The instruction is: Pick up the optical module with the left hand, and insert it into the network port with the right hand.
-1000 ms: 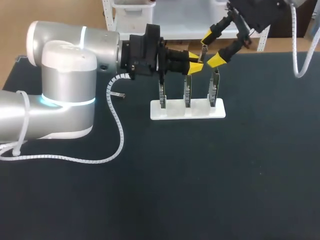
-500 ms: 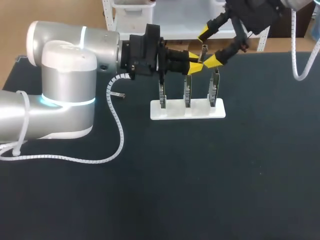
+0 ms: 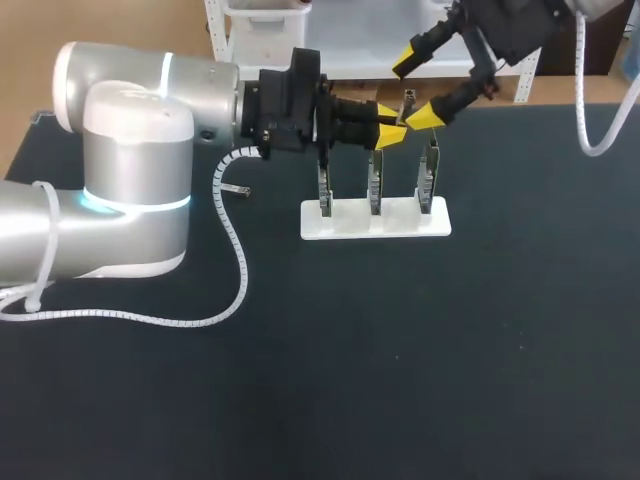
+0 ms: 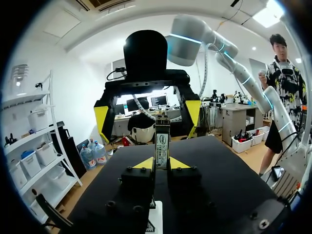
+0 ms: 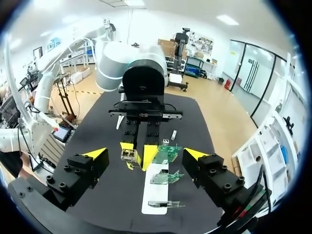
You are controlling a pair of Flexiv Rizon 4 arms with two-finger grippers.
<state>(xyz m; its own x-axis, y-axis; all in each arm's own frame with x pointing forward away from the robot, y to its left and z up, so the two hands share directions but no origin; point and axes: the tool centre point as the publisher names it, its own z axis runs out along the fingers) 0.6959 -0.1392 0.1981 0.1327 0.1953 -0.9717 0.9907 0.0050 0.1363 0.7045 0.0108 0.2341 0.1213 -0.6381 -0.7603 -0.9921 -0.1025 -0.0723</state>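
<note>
**Handover in mid-air: left gripper presents the optical module to the waiting right gripper**

The optical module (image 4: 162,141), a slim metal-cased stick with a label on its face, stands upright in the air above the far part of the counter (image 3: 400,350). The left gripper (image 3: 390,124) is clenched on its lower end. Most of the module's length is left bare above the fingers, probably so the other arm has somewhere to take hold.

The right gripper (image 3: 417,88) comes in from the far right and faces the left one head-on. Its yellow-tipped fingers are spread wide, one on each side of the module, and neither touches it. It grasps nothing. This looks like the moment just before a handover, since the task gives the insertion to the right arm.

Just below and in front of the two grippers, three circuit boards (image 3: 373,180) stand on edge in a row, slotted into a white stand (image 3: 345,225) on the dark counter. The network port is presumably on one of them, but which one cannot be made out. Holding the handover close above the stand would keep the later move to the port short.
</note>
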